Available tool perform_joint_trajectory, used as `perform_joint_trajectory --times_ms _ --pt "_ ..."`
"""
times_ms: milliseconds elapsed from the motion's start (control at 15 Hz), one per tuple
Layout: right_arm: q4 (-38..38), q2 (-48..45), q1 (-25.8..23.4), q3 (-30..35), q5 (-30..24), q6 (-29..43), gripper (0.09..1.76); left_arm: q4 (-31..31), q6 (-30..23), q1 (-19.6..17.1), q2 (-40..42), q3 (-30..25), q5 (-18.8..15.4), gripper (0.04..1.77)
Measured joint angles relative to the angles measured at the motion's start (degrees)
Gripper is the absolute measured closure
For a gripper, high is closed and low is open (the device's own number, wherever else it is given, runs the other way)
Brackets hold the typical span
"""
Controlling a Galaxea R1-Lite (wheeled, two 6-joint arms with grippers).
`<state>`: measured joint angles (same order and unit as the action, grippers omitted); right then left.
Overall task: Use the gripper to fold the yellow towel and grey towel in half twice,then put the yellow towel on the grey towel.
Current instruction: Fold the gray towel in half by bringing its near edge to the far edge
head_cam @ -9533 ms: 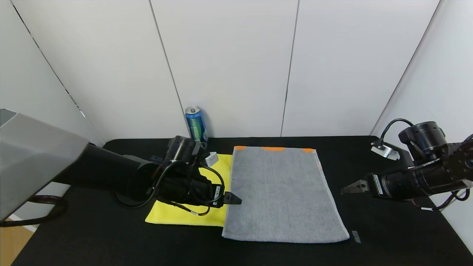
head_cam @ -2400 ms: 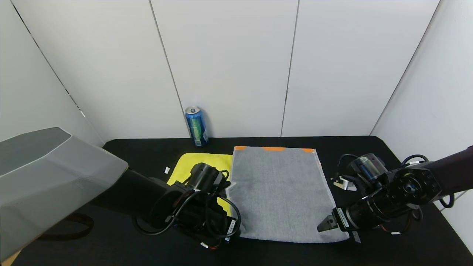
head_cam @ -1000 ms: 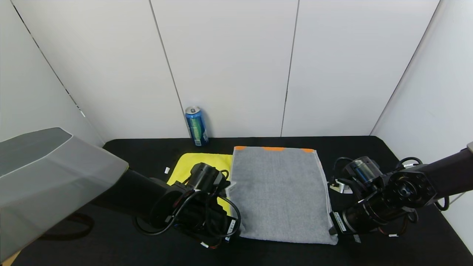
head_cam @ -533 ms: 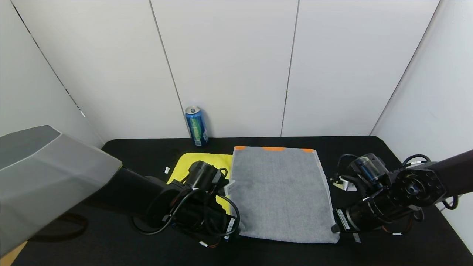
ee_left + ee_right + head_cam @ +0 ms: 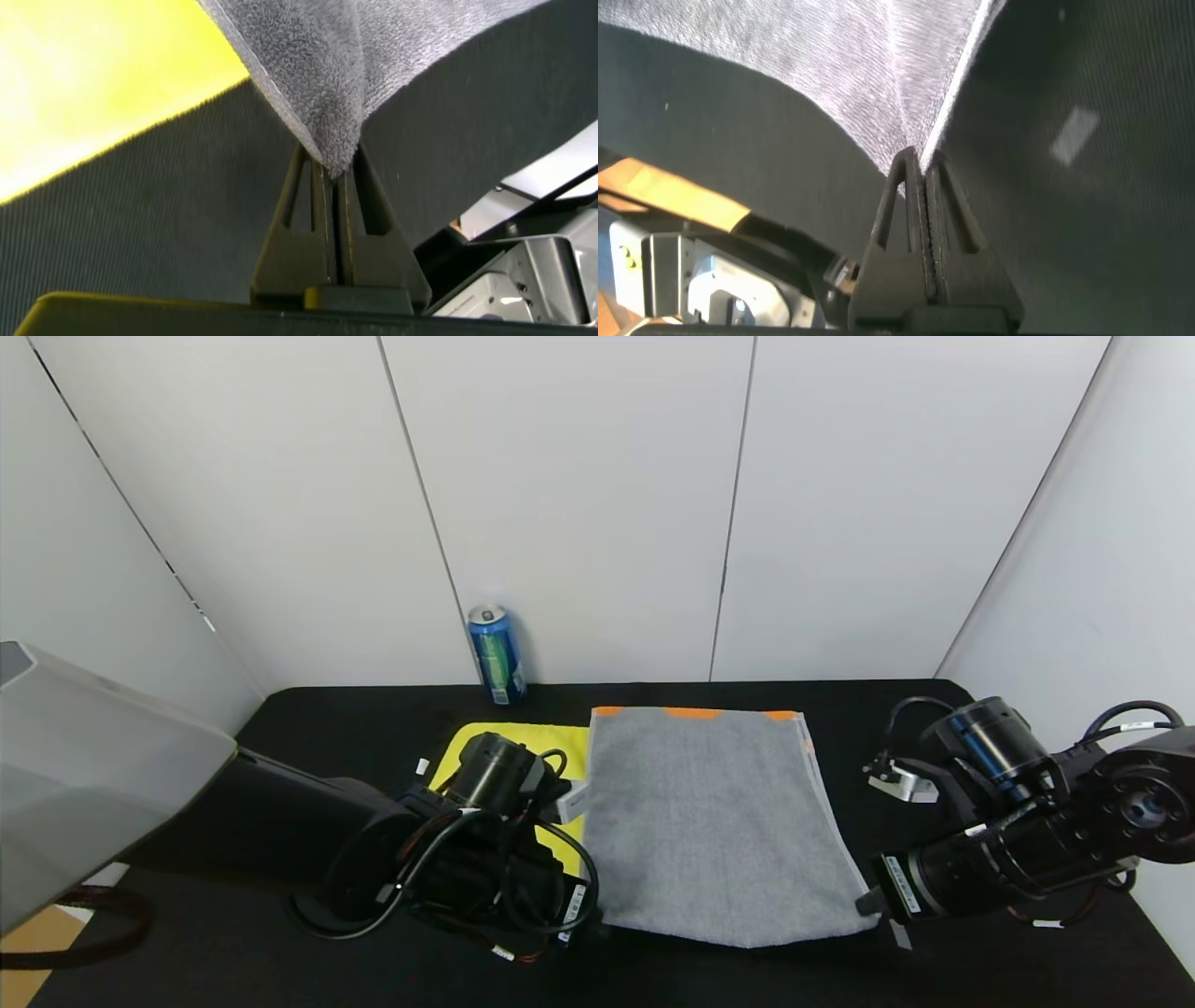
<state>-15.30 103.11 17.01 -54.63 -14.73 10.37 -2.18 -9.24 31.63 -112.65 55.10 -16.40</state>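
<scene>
Two grippers hold the near corners of the grey towel (image 5: 714,821), which lies spread on the black tabletop (image 5: 934,971) a little right of its middle, its orange-marked end toward the far edge; the left gripper (image 5: 594,926) sits at the towel's near left corner, and the left wrist view shows its fingers (image 5: 322,210) pressed together on a fold of grey cloth raised off the surface; the right gripper (image 5: 866,901) sits at the near right corner, and its fingers (image 5: 906,201) are likewise pinched on the pale-hemmed corner, which is lifted from the tabletop; between the two corners the towel's near edge hangs slightly above the black surface, while the far part lies flat. Beside the grey towel, on its left, lies the yellow towel (image 5: 476,739), flat on the tabletop and largely hidden behind the left arm; its right side touches or slips under the grey towel's left edge. Near the far edge of the tabletop, against the white wall, a blue can (image 5: 496,654) stands upright.
</scene>
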Motion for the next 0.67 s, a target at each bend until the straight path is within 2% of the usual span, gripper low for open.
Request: perform_joint_trajectory --times_ms 467,667 --pt "-0.5 -9.1 0.5 4.4 0.0 4.5 1.74 0.3 -0.2 1.4 11.7 -8.0 0.9 1.69" --pt "-0.4 -13.0 1.9 7.0 0.0 6.1 1.74 0.3 -0.3 2.7 16.7 -10.9 3.1 1.69"
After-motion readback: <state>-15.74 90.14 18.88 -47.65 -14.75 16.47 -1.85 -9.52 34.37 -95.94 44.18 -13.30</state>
